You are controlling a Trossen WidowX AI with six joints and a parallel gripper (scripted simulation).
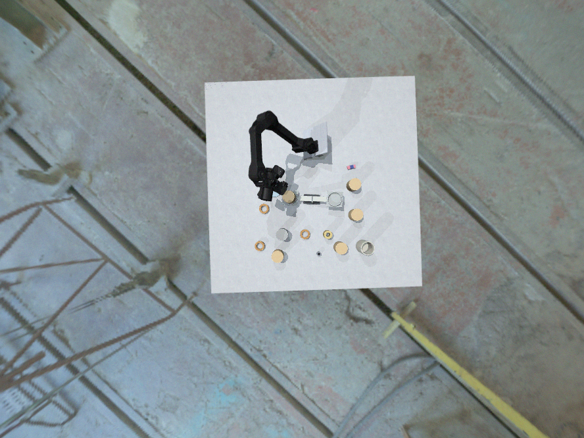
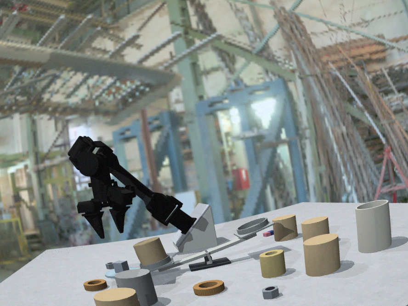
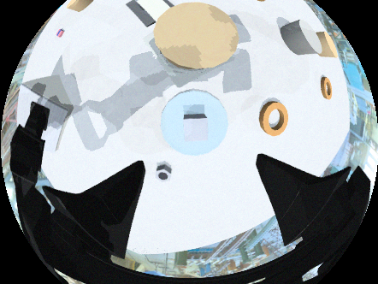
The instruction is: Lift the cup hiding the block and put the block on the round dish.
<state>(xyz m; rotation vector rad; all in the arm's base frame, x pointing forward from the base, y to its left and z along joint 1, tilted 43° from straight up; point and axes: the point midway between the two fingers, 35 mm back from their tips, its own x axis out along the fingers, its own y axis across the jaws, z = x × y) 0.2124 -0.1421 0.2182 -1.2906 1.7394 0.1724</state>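
The small grey block (image 2: 120, 266) (image 3: 195, 133) rests on the pale blue round dish (image 2: 109, 273) (image 3: 171, 128), within its rim. My gripper (image 2: 111, 235) (image 3: 202, 162) is open and empty, well above the dish and block. One tan cup (image 1: 288, 196) (image 2: 150, 252) (image 3: 196, 36) stands on the low end of the tilted balance (image 1: 319, 198) (image 2: 197, 255), beside the dish. The balance's raised end holder (image 1: 335, 199) (image 2: 252, 226) holds no cup. Several similar tan cylinders stand on the table; I cannot tell which is the second cup. No cup is above the dish.
A hex nut (image 2: 109, 265) (image 3: 163, 171) lies close to the dish. A grey cylinder (image 1: 282, 234) (image 2: 136, 286) (image 3: 301, 38) and an orange ring (image 1: 260, 208) (image 3: 263, 120) are nearby. A tall beige tube (image 1: 362, 251) (image 2: 373, 227) and a yellow hollow cylinder (image 2: 272, 265) stand farther off.
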